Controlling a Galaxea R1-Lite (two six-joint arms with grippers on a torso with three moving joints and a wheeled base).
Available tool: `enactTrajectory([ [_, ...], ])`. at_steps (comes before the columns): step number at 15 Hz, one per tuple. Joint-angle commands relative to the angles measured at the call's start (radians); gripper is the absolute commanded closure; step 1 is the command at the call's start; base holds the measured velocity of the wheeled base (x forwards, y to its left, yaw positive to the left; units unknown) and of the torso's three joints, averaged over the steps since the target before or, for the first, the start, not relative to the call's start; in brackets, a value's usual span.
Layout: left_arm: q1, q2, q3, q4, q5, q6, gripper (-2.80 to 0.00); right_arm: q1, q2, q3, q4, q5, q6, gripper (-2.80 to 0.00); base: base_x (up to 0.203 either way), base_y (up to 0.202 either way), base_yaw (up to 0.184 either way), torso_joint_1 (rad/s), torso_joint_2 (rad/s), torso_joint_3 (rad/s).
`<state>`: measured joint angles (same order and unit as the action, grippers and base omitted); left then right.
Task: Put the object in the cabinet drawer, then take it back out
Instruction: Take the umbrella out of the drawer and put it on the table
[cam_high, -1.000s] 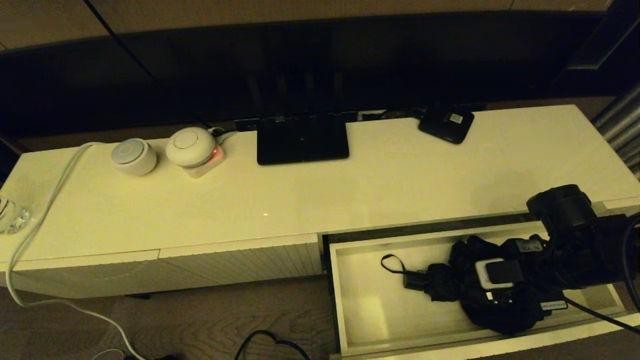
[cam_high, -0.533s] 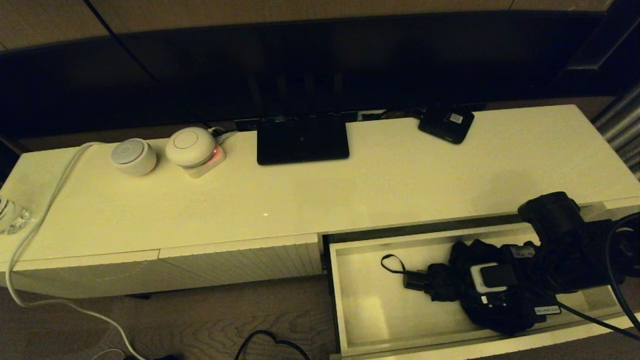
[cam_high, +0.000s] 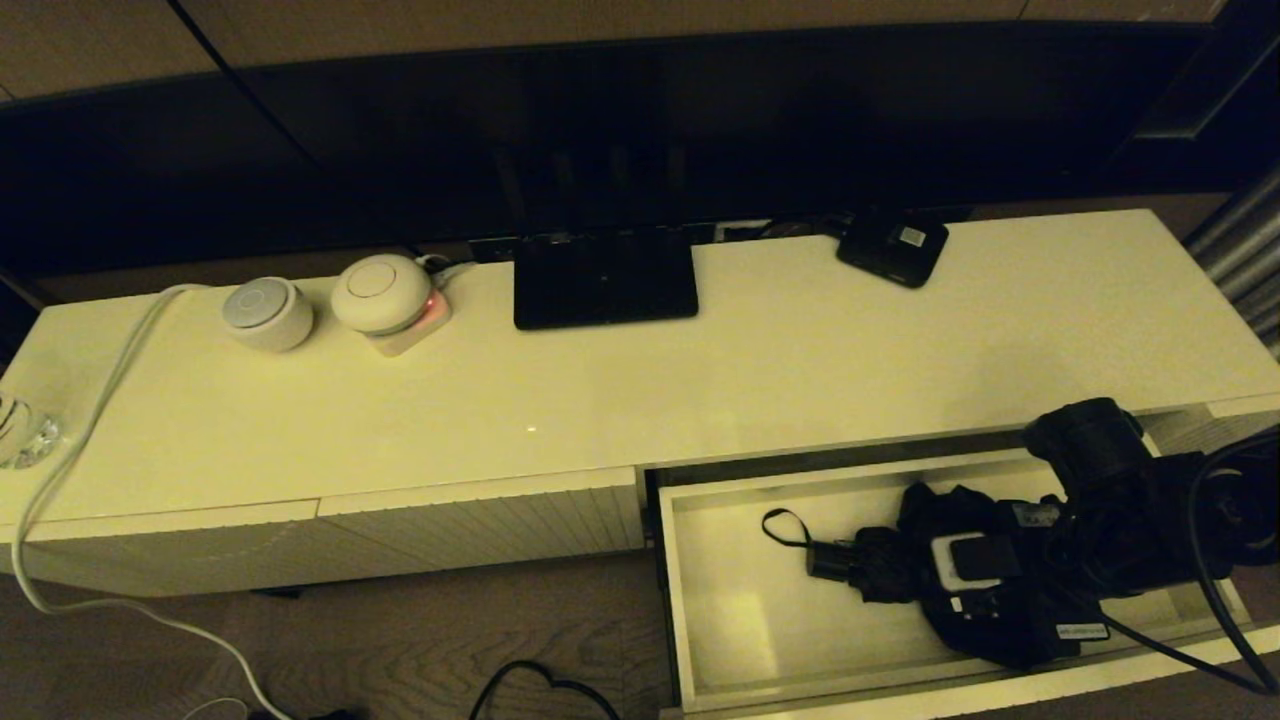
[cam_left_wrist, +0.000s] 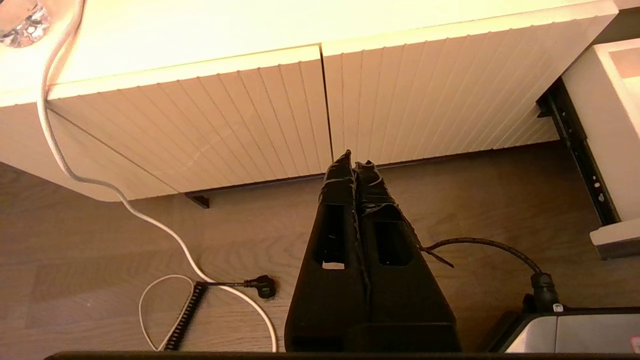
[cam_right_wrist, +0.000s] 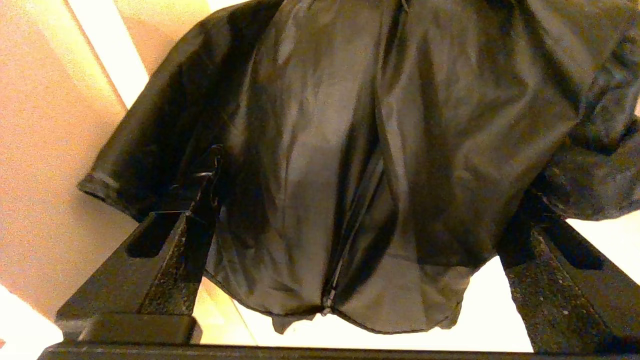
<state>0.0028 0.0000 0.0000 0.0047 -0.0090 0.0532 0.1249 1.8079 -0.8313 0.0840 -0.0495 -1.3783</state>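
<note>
The black folding umbrella (cam_high: 885, 568) lies in the open cream drawer (cam_high: 740, 610), its short handle and thin wrist loop (cam_high: 783, 526) pointing toward the drawer's left end. My right gripper (cam_high: 985, 610) is down inside the drawer on the bunched fabric. In the right wrist view the gripper (cam_right_wrist: 367, 180) is open, its two fingers (cam_right_wrist: 190, 220) spread wide on either side of the umbrella's fabric (cam_right_wrist: 350, 125), with the pale drawer floor (cam_right_wrist: 500, 310) beneath. My left gripper (cam_left_wrist: 357, 165) is shut and empty, parked low over the wooden floor before the closed ribbed fronts.
On the cabinet top sit a flat black box with a white label (cam_high: 893, 246), a black screen base (cam_high: 604, 278), two round white devices (cam_high: 267, 312) and a glass (cam_high: 20, 430) at the far left. A white cable (cam_high: 90, 420) trails over the left end to the floor.
My right arm has moved a little leftward and lower into the drawer, settling over the umbrella. The umbrella and the left arm have stayed where they were.
</note>
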Motion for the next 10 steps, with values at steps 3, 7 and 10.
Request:
enactTrajectory([
  [3,0.000,0.000,0.003,0.000,0.000,0.000,0.00,0.001,0.014,0.009,-0.007,0.003,-0.003,0.00,0.000,0.000,0.000,0.000,0.00,0.000],
  [7,0.000,0.000,0.003,0.000,0.000,0.000,0.00,0.001,0.019,0.017,-0.038,0.008,-0.001,0.00,0.000,0.000,0.000,0.000,0.00,0.000],
  [10,0.000,0.000,0.003,0.000,0.000,0.000,0.00,0.002,0.014,0.017,-0.040,0.010,-0.001,0.00,0.000,0.000,0.000,0.000,0.00,0.000],
])
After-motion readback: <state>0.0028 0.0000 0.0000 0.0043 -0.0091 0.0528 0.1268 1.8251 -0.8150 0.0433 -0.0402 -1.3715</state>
